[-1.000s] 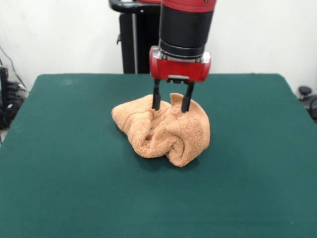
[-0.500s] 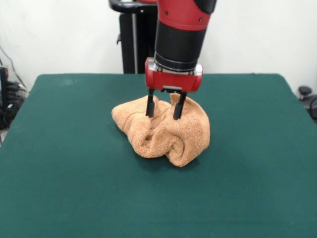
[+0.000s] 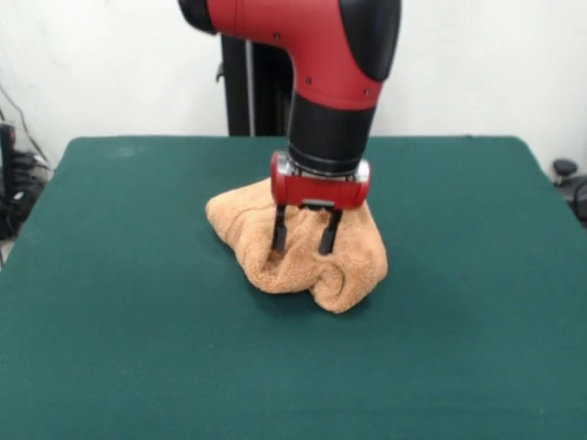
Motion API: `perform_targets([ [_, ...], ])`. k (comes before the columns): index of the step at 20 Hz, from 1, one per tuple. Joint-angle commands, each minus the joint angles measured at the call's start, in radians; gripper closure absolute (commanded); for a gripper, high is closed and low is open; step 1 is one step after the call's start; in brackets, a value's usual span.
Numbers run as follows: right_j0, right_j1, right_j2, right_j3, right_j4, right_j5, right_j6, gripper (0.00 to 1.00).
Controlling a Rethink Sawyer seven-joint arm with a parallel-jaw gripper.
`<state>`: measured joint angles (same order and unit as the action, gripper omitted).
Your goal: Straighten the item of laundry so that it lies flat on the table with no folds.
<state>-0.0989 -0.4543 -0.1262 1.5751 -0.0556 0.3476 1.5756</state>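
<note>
— What's changed?
— I've dropped the end effector (image 3: 304,242) lower; its fingers, spread apart, now press into the towel (image 3: 295,240), bunched mid-counter (image 3: 110,321) toward the far edge.
— So?
— I'm poised to pinch a fold.

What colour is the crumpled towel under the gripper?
Light orange-tan, plain terry; the towel shows best in the front view, below the gripper.
</note>
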Motion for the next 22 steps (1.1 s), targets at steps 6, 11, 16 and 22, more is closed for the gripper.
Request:
perform_targets([
  [6, 0.012, 0.031, 0.035, 0.128, -0.099, -0.071, 0.102, 0.0],
  [11, 0.006, -0.015, 0.042, 0.15, -0.123, -0.052, 0.087, 0.0],
  [16, 0.015, -0.112, 0.042, 0.19, -0.108, 0.064, 0.08, 0.0],
  [22, 0.018, -0.182, 0.051, 0.217, -0.086, 0.142, 0.077, 0.0],
])
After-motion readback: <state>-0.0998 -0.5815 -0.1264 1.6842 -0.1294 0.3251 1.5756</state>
